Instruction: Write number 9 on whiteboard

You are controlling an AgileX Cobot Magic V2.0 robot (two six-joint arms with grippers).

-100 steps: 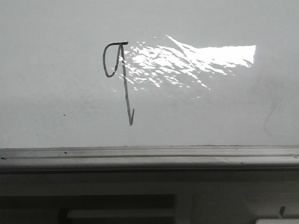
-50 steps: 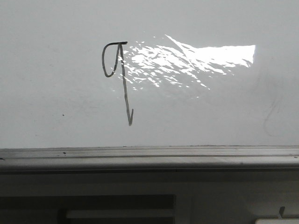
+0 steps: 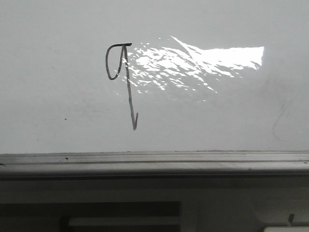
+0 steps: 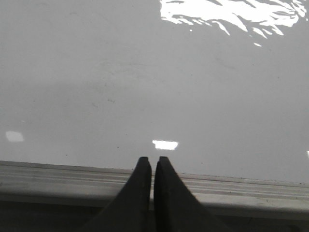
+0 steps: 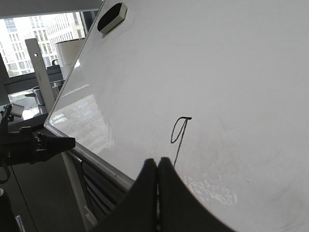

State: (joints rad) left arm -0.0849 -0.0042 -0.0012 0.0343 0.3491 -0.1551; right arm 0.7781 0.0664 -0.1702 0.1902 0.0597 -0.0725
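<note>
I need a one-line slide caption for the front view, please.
A finished number 9 in dark marker on the whiteboard, left of a bright glare patch.

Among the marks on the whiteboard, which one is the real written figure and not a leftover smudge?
The number 9, left of the glare on the whiteboard: a crisp dark line with a loop, straight stem and tiny hook. The faint grey smudge at right is pale and blurred.

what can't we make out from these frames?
- Marker: not visible in any view, and the closed right gripper shows nothing between its fingertips.
- Bottom of the number 9: right wrist view, hidden behind the fingertips.
- Grey smudge on the whiteboard: front view, too faint to read.
</note>
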